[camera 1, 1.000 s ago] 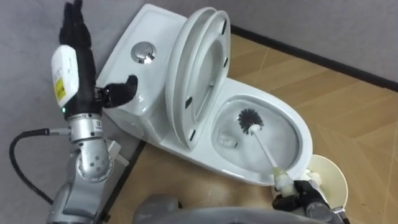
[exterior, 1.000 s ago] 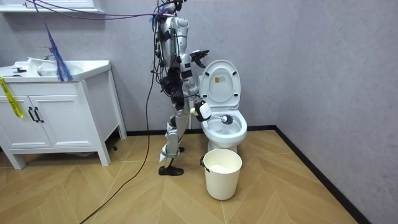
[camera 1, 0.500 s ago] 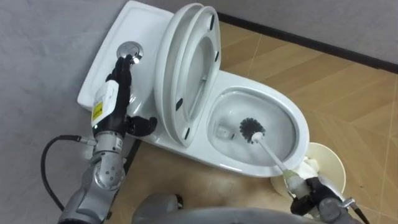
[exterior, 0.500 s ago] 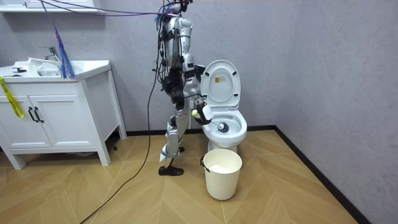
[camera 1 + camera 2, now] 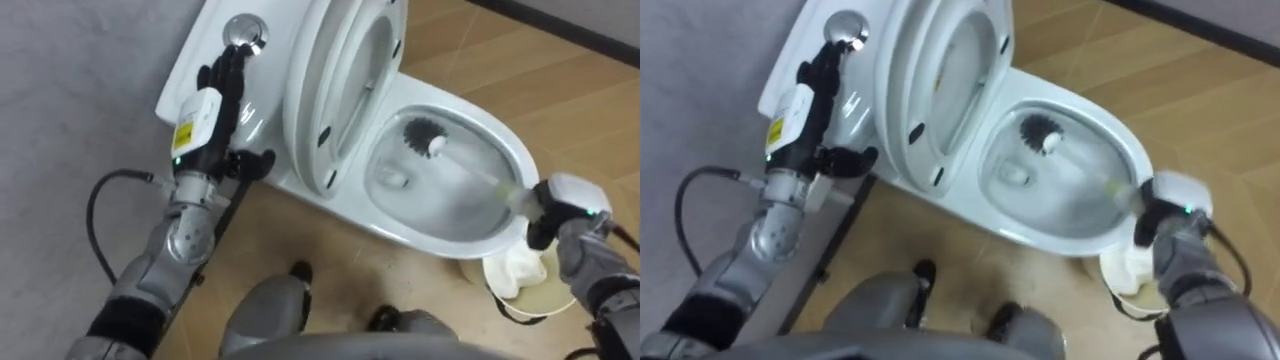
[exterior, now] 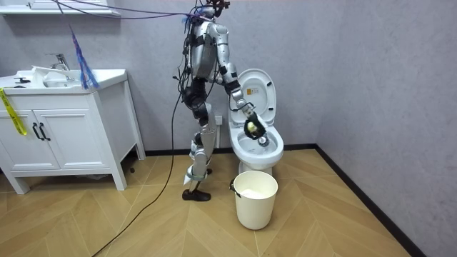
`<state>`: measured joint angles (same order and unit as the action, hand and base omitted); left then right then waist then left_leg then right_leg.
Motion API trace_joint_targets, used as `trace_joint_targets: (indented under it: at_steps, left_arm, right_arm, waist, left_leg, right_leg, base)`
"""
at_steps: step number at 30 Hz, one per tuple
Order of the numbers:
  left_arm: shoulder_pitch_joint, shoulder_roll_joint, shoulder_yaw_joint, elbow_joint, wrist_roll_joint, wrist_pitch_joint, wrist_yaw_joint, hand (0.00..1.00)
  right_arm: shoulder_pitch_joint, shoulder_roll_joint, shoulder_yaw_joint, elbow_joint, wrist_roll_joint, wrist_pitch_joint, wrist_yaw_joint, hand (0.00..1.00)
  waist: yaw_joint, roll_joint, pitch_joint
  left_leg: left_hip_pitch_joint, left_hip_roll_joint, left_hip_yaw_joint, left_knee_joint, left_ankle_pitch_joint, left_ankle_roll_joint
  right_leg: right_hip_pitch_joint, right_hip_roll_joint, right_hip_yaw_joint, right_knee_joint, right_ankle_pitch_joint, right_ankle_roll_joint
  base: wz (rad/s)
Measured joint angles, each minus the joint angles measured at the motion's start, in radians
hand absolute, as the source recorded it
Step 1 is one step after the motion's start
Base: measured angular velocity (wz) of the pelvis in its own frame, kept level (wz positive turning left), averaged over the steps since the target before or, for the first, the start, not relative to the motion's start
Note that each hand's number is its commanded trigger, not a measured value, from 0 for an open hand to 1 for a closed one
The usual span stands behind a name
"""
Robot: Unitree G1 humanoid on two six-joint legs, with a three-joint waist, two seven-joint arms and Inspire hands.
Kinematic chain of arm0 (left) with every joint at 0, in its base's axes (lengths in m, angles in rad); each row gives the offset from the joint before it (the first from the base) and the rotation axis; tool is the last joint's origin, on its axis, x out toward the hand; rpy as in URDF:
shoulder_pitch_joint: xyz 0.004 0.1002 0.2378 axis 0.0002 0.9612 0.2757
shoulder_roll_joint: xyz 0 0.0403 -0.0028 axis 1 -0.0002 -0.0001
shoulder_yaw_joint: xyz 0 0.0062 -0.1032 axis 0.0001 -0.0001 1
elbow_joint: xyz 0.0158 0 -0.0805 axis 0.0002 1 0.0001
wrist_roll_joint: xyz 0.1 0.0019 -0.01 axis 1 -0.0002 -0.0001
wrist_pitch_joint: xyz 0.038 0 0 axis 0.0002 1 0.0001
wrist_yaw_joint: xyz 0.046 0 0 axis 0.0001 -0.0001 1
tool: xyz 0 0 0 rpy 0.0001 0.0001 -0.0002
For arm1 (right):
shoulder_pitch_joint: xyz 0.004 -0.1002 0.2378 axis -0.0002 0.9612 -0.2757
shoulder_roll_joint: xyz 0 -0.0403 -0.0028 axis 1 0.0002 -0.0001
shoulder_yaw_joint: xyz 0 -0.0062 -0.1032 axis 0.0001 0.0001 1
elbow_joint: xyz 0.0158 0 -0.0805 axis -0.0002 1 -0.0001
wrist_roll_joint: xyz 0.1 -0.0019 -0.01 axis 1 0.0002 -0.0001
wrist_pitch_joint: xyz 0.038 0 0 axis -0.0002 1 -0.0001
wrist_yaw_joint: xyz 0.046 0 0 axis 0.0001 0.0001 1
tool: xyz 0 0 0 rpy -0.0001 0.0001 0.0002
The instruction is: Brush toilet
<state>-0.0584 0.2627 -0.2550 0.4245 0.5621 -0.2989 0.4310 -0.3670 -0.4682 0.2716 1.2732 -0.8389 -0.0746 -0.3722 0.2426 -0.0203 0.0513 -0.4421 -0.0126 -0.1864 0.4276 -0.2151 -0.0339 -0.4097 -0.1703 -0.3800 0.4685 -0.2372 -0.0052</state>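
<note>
The white toilet [image 5: 300,185] has its seat and lid [image 5: 345,70] raised. A black-bristled toilet brush [image 5: 424,137] has its head inside the bowl, near the back wall. Its pale handle runs to the right front rim, where my right hand [image 5: 556,208] is shut on it. My left hand [image 5: 213,97] lies flat on the tank top with straight fingers, fingertips on the round chrome flush button [image 5: 245,29]. In the room view I stand at the toilet [image 6: 258,146] on the room view's left side, bent over the bowl.
A cream bucket [image 5: 524,293] stands on the wood floor just in front of the bowl, seen also as the bucket [image 6: 255,198] in the room view. A white vanity cabinet [image 6: 64,128] stands a few steps off. Grey wall runs behind the tank.
My left hand came down from an upright pose onto the tank, reaching the flush button. The right hand rose over the rim and pushed the brush head farther back in the bowl. The camera shifted.
</note>
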Motion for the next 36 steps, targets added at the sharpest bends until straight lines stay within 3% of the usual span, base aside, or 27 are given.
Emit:
trace_joint_targets:
  at_steps: [1, 3, 6, 9, 14, 18, 24, 30, 32, 36]
  left_arm:
    - [-0.024, 0.000, -0.004, 0.009, 0.000, 0.000, -0.005, 0.00]
    - [-0.044, 0.001, -0.007, 0.010, 0.000, 0.000, -0.011, 0.00]
    - [-0.069, 0.001, -0.024, 0.007, 0.000, -0.001, 0.012, 0.00]
    - [-0.074, 0.003, -0.036, 0.004, -0.001, -0.001, 0.028, 0.00]
    - [-0.081, 0.036, -0.075, -0.029, -0.002, -0.001, 0.046, 0.00]
    - [-0.089, 0.038, -0.085, -0.041, -0.002, 0.000, 0.065, 0.00]
    - [-0.085, 0.038, -0.104, -0.085, -0.002, 0.034, 0.122, 0.00]
    - [-0.064, 0.038, -0.105, -0.131, -0.003, 0.059, 0.149, 0.00]
    - [-0.063, 0.038, -0.118, -0.133, -0.037, 0.059, 0.163, 0.00]
    - [-0.065, 0.038, -0.145, -0.135, -0.081, 0.062, 0.190, 0.00]
  right_arm:
    - [-0.013, -0.017, 0.015, -0.001, -0.030, 0.008, -0.009, 1.00]
    - [-0.027, -0.027, 0.043, -0.008, -0.065, 0.028, -0.009, 1.00]
    - [-0.031, -0.040, 0.087, -0.078, -0.106, 0.043, -0.005, 1.00]
    - [-0.038, -0.040, 0.147, -0.112, -0.157, 0.081, 0.008, 1.00]
    - [-0.040, -0.057, 0.223, -0.118, -0.207, 0.128, 0.013, 1.00]
    - [-0.053, -0.057, 0.233, -0.118, -0.207, 0.191, 0.015, 1.00]
    - [-0.094, -0.080, 0.240, -0.118, -0.147, 0.272, 0.032, 1.00]
    - [-0.104, -0.075, 0.240, -0.119, -0.140, 0.296, 0.042, 1.00]
    - [-0.104, -0.081, 0.269, -0.119, -0.103, 0.297, 0.037, 1.00]
    - [-0.102, -0.095, 0.305, -0.113, -0.009, 0.305, 0.016, 1.00]
  waist:
    - [-0.002, 0.007, 0.0050]
    - [0.005, 0.015, 0.0047]
    - [0.018, 0.025, -0.0009]
    - [0.018, 0.027, -0.0020]
    - [0.017, 0.040, -0.0018]
    - [0.041, 0.054, -0.0021]
    - [0.067, 0.089, -0.0065]
    - [0.067, 0.102, -0.0099]
    - [0.068, 0.103, -0.0097]
    - [0.064, 0.116, -0.0117]
  left_leg:
    - [-0.037, 0.004, 0.029, 0.019, 0.001, 0.000]
    - [-0.060, 0.016, 0.075, 0.023, 0.004, -0.003]
    - [-0.114, 0.010, 0.078, 0.040, 0.005, -0.002]
    - [-0.153, -0.003, 0.078, 0.071, 0.007, 0.001]
    - [-0.249, -0.026, 0.080, 0.147, 0.008, 0.006]
    - [-0.307, -0.030, 0.079, 0.176, 0.002, 0.016]
    - [-0.418, -0.030, 0.077, 0.228, 0.002, 0.014]
    - [-0.459, -0.029, 0.082, 0.244, 0.004, 0.010]
    - [-0.460, -0.015, 0.117, 0.248, 0.003, 0.012]
    - [-0.468, -0.014, 0.129, 0.252, 0.004, 0.014]
  right_leg:
    - [-0.018, 0.000, -0.017, 0.016, 0.000, -0.002]
    - [-0.051, -0.002, -0.020, 0.039, -0.001, -0.003]
    - [-0.116, -0.008, -0.017, 0.074, -0.004, -0.008]
    - [-0.151, -0.028, -0.023, 0.104, -0.007, -0.013]
    - [-0.219, -0.063, -0.037, 0.159, -0.031, -0.015]
    - [-0.279, -0.071, -0.032, 0.197, -0.035, -0.020]
    - [-0.386, -0.078, -0.027, 0.255, -0.041, -0.034]
    - [-0.428, -0.082, -0.025, 0.276, -0.047, -0.042]
    - [-0.428, -0.080, -0.021, 0.275, -0.050, -0.041]
    - [-0.434, -0.085, -0.019, 0.281, -0.051, -0.040]
  base:
    - [0.43]
    - [0.20]
    - [0.00]
    - [0.05]
    - [0.18]
    - [-0.02]
    - [0.04]
    - [0.02]
    - [0.00]
    - [0.02]
